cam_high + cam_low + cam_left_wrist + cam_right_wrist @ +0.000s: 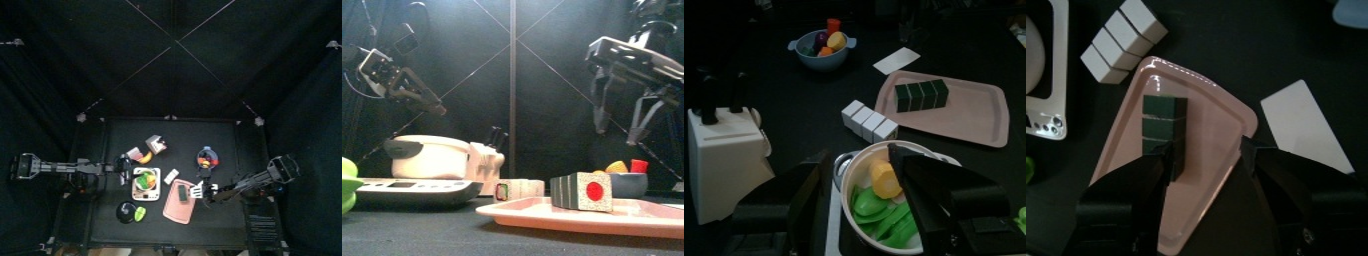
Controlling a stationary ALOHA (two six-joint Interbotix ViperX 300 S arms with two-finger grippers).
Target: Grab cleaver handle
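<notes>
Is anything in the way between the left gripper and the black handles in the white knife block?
Nothing visible does. The handles stick out of the knife block, off to one side of the open left gripper, with bare space between. The bowl under the gripper sits beside the block, outside that path.

Glossy pink plastic tray

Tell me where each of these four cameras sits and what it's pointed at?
Top: overhead, straight down at the table; both arms show.
Front: table height, level across the pink tray; arms hang behind.
Left wrist: over a bowl; own open fingers below.
Right wrist: down on the tray; own open fingers below.
Shared: every view shows the tray's dark box.
</notes>
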